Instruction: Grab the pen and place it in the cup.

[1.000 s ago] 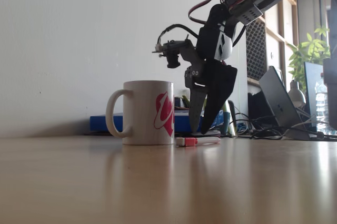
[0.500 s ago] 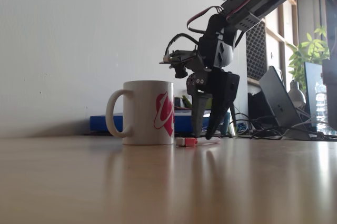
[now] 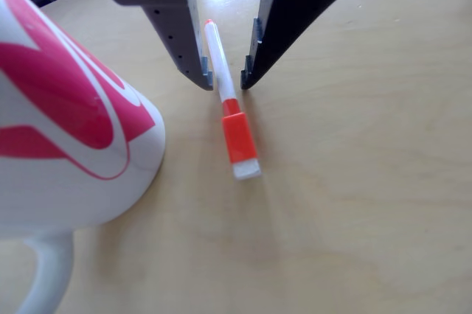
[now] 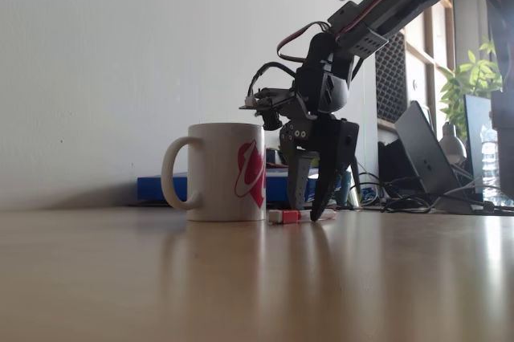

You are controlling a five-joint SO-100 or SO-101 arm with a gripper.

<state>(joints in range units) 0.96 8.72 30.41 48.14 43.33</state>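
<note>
The pen (image 3: 231, 111) lies flat on the wooden table, a slim white barrel with an orange-red cap (image 3: 240, 141) ending in white. In the fixed view the pen (image 4: 295, 215) rests just right of the cup (image 4: 217, 171), a white mug with a pink-red swirl and a loop handle on its left. The cup (image 3: 66, 130) takes up the left side of the other view. My gripper (image 3: 227, 82) is open, its two fingers straddling the pen's white barrel close to the table. From the side, the gripper (image 4: 309, 212) reaches down right beside the cup.
A blue flat object (image 4: 281, 187) lies behind the cup. At the right in the fixed view sit a laptop (image 4: 426, 157), cables, a plant (image 4: 470, 85) and a water bottle (image 4: 490, 157). The wooden tabletop (image 4: 241, 278) stretches toward the camera.
The gripper has come down from above the table to the pen, its fingers now on either side of the barrel. Pen and cup have not moved.
</note>
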